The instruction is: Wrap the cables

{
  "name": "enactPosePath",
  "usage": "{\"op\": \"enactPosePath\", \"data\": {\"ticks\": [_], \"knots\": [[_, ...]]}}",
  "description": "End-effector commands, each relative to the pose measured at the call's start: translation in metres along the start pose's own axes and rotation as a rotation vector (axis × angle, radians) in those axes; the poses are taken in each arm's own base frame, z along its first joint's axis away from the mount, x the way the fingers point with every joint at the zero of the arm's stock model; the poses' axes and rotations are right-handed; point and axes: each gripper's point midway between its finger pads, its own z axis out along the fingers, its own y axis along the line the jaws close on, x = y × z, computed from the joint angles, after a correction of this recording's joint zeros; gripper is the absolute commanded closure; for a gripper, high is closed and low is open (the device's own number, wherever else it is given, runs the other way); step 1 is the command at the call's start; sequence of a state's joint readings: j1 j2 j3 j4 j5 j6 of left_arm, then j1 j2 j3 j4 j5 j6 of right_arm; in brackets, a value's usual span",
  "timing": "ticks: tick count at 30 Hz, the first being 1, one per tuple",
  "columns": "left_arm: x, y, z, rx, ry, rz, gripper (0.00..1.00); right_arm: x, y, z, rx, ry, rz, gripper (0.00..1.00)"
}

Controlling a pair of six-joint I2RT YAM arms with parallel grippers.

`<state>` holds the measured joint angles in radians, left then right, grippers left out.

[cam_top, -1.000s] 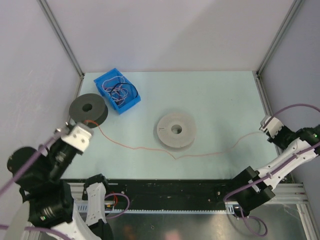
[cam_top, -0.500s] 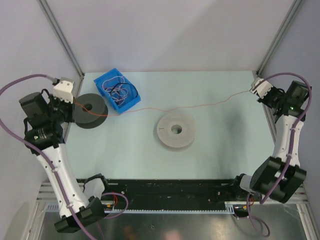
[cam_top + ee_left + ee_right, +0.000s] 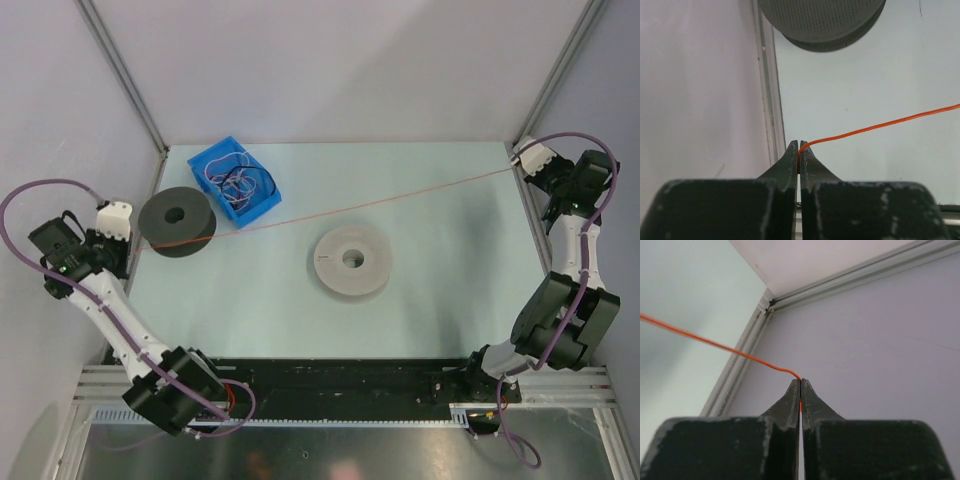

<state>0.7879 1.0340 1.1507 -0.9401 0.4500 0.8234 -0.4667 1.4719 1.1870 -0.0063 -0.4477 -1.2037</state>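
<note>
Cable [image 3: 330, 208] taut, edge to edge

Soft, even light from overhead fills the enclosure. The pale green tabletop [image 3: 420, 300] is bright, with no glare. The light grey foam disc [image 3: 351, 261] casts only a faint shadow, and a broad dim patch lies on the tabletop's right half. The overhead view is sharp, and its lilac walls [image 3: 330, 60] splay outward. In both wrist views the thin orange wire [image 3: 880, 126] is crisp, while the left gripper [image 3: 798, 150] and right gripper [image 3: 800, 387] loom dark and slightly soft near the lens.
</note>
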Motion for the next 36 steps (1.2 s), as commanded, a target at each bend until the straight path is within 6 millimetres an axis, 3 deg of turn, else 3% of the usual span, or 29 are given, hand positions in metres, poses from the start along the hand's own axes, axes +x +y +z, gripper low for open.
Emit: {"op": "enactPosePath", "data": {"ticks": [1,9,15,27,29,31,33,36], "knots": [[0.024,0.021,0.006,-0.032,0.040,0.116,1.00,-0.003,-0.033,0.005,0.116,-0.010,-0.018,1.00],[0.064,0.035,0.012,-0.042,0.111,0.120,1.00,0.005,-0.030,0.014,0.115,-0.001,-0.018,1.00],[0.082,0.044,0.017,-0.056,0.144,0.114,1.00,0.010,-0.027,0.016,0.106,0.005,-0.019,1.00],[0.088,0.055,0.021,-0.074,0.148,0.052,1.00,0.010,-0.015,0.018,0.056,-0.012,0.007,1.00],[0.072,0.050,0.018,-0.067,0.096,0.043,1.00,0.005,-0.005,0.016,0.011,-0.030,0.020,1.00],[0.042,0.033,0.013,-0.038,-0.003,0.075,1.00,-0.003,0.010,0.012,-0.050,-0.051,0.066,1.00],[-0.001,0.007,0.002,-0.005,-0.127,0.109,1.00,-0.013,0.034,0.006,-0.151,-0.079,0.139,1.00],[-0.080,-0.050,-0.025,0.145,-0.352,0.129,1.00,-0.023,0.076,-0.006,-0.314,-0.087,0.240,1.00]]}}
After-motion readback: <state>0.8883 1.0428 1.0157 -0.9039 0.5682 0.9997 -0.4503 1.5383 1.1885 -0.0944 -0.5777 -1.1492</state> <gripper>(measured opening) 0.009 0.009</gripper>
